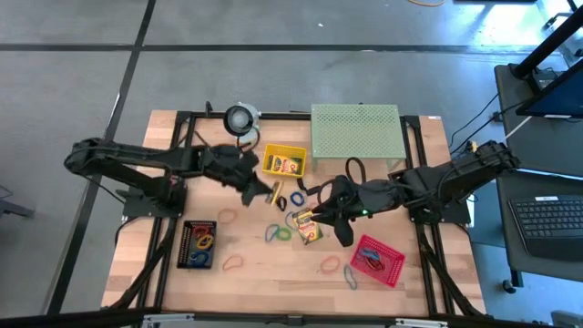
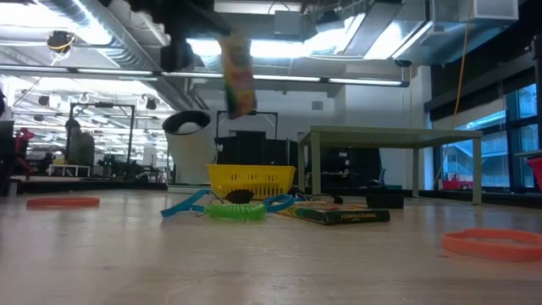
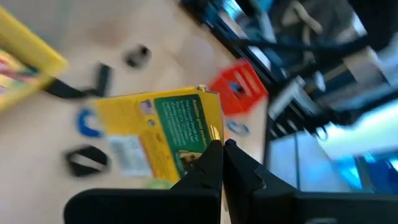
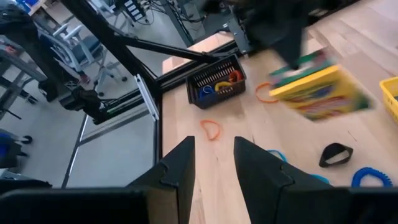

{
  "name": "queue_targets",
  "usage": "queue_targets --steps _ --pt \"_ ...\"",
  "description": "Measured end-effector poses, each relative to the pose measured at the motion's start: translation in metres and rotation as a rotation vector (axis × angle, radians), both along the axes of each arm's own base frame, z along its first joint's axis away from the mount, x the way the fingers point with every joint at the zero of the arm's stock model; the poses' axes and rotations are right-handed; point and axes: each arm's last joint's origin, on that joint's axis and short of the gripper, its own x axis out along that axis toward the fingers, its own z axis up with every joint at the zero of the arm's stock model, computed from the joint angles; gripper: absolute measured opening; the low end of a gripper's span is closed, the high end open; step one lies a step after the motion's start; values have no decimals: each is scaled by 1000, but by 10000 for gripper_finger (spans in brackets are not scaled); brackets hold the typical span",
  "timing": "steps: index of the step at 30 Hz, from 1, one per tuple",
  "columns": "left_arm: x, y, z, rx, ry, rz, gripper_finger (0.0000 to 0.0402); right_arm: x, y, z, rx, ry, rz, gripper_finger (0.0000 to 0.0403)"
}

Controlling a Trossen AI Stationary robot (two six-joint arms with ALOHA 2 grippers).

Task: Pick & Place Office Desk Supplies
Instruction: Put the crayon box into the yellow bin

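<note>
The left claw (image 3: 219, 163) was clamped on a crayon box (image 3: 168, 134), gripping its edge between closed fingers and holding it up off the bench (image 1: 255, 273). In the low view that box (image 2: 237, 76) hung tilted in the air, well above the yellow basket (image 2: 251, 180). From above, the left claw (image 1: 264, 191) sat just below the yellow basket (image 1: 284, 162), near the bench's middle.

The right claw (image 4: 213, 165) stood partly open with nothing between its fingers. In the high view it (image 1: 321, 216) hovered beside a second crayon box (image 1: 307, 227) lying flat on the bench.

Rubber bands lay scattered about: an orange one (image 1: 227, 216), a blue one (image 1: 233, 264), another orange one (image 1: 329, 265) and a blue-green cluster (image 1: 279, 233). A black clip (image 4: 336, 154) rested on the wood. A black tray (image 1: 199, 243) at the left held coloured bands, and a red basket (image 1: 377, 260) sat at the right. The green stand (image 1: 355, 132) and a round roll (image 1: 240, 118) stood along the far edge.
</note>
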Motion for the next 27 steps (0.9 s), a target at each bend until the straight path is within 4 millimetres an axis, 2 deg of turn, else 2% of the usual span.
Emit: queue_targets --steps 8,14,21,27 --pt "9 51 1 46 -83 128 1 0 -1 0 -11 -4 -15 112" --pt "22 86 -4 5 -173 160 1 0 -1 0 -15 -7 -24 112" --pt "46 107 -23 -63 -240 145 1 -1 -2 2 -31 -19 -69 112" --pt "58 119 -48 -97 -183 153 1 -6 -4 8 -22 -39 -70 112"
